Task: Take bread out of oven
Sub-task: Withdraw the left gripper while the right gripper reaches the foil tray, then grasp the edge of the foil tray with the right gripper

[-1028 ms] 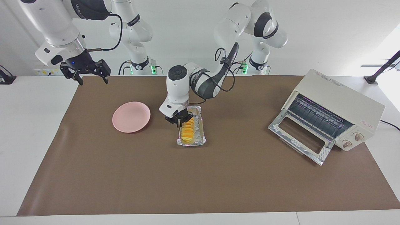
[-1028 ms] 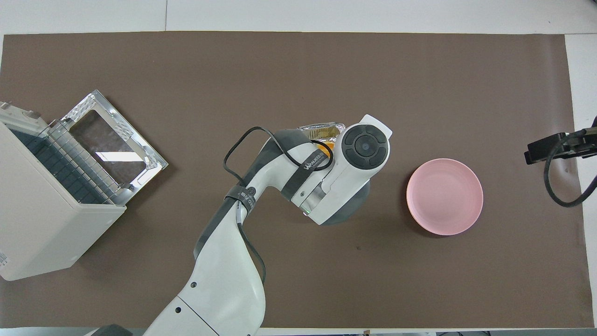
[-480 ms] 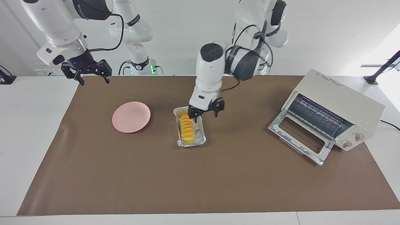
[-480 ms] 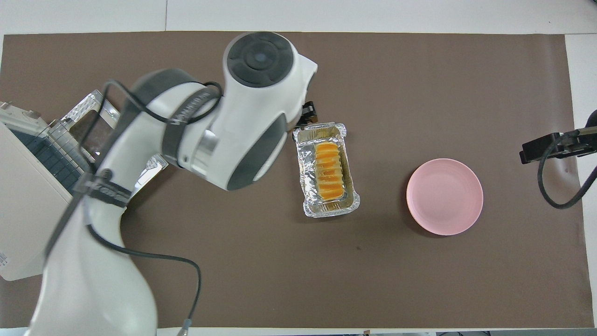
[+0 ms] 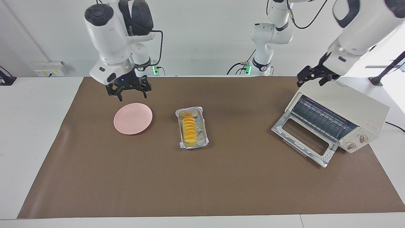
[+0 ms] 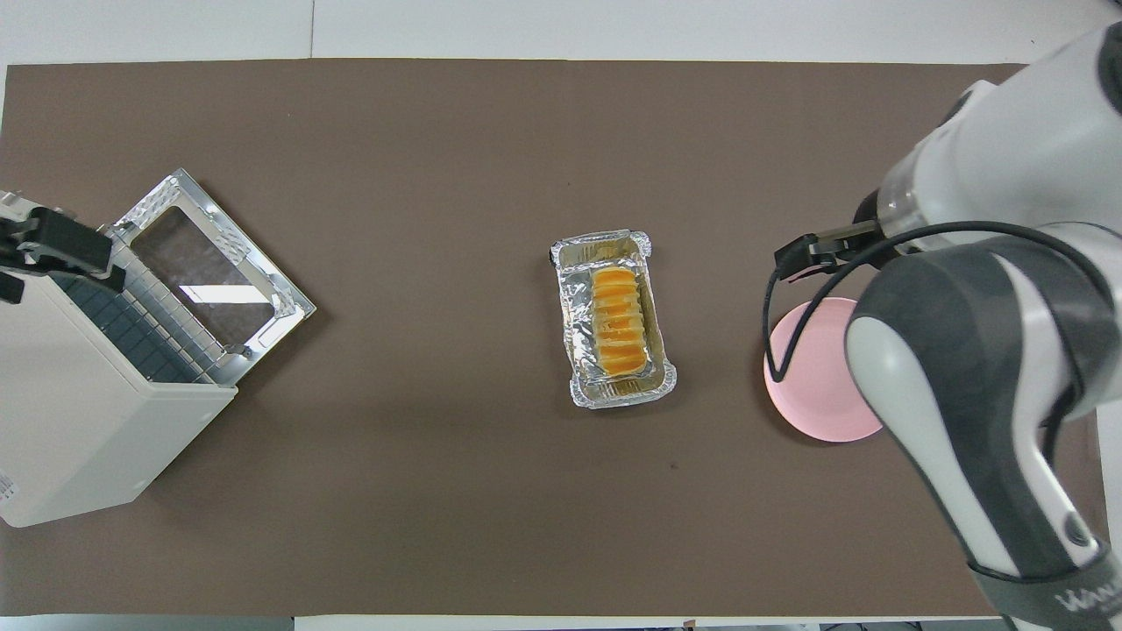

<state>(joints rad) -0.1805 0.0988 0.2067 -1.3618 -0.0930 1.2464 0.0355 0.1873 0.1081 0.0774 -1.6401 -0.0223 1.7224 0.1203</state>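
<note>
the bread [image 5: 189,132] lies in a crinkled foil tray [image 5: 202,139] on the brown mat [image 5: 202,177], about mid-table, its long axis running toward and away from the robots. overhead it shows as a ridged yellow-orange loaf [image 6: 620,332] filling the middle of the tray [image 6: 580,350]. nothing touches it — both arms are well clear.

the oven [image 5: 345,110] sits at the left arm's end of the table, angled, w/ its glass door [image 5: 303,139] dropped flat onto the mat and the wire rack [image 5: 319,118] visible inside. 2 round knobs [image 5: 356,142] sit at the front corner. overhead, the open door [image 6: 210,276] lies well apart from the tray.

a pink plate [image 5: 133,118] rests beside the tray toward the right arm's end, separate from it and w/ nothing on it.

left gripper [image 5: 313,77] hangs over the oven's top edge at the corner nearest the robots — fingers spread apart, holding nothing. overhead only its dark tip [image 6: 53,254] shows at the frame edge above the oven.

right gripper [image 5: 128,91] hovers in the air over the plate's edge, fingers pointing down and spread wide, also holding nothing. overhead the right arm [image 6: 982,350] covers part of the plate [image 6: 811,386].
</note>
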